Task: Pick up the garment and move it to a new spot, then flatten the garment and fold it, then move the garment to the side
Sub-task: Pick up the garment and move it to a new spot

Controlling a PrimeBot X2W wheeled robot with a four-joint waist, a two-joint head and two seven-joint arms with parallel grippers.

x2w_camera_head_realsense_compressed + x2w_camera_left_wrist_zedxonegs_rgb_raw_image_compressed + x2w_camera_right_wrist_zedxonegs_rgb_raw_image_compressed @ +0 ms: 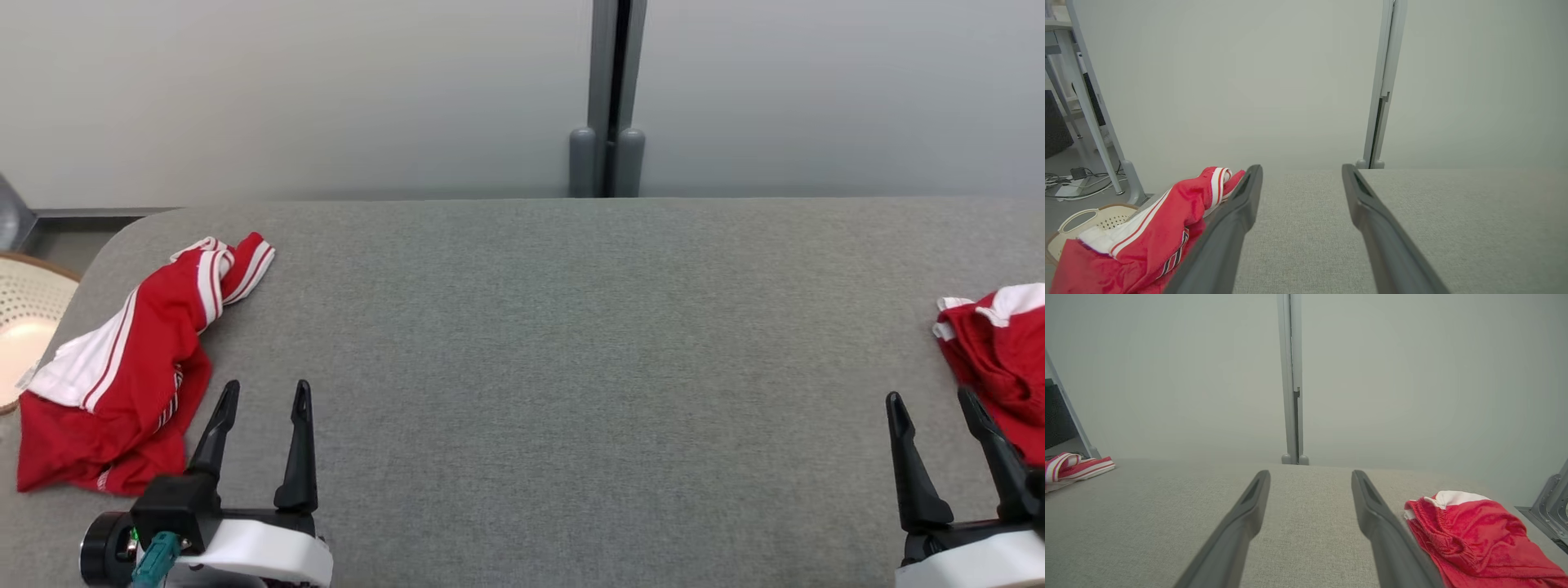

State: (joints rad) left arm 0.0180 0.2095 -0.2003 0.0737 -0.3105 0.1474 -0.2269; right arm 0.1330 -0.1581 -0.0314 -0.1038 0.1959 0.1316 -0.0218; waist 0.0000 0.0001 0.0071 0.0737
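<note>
A crumpled red garment with white stripes (131,367) lies at the left end of the grey table (571,343), also seen as the red garment (1139,241) and, far off, the striped garment (1073,466). My left gripper (265,392) (1301,171) stands open just right of it, nothing between its fingers. A second red garment with white trim (1000,359) (1474,531) lies bunched at the table's right end. My right gripper (931,402) (1310,475) stands open just left of it, empty.
A pale perforated basket (24,327) (1090,222) sits on the floor off the table's left end. A grey partition wall with a post (608,98) runs behind the table. A metal frame (1549,510) stands past the right end.
</note>
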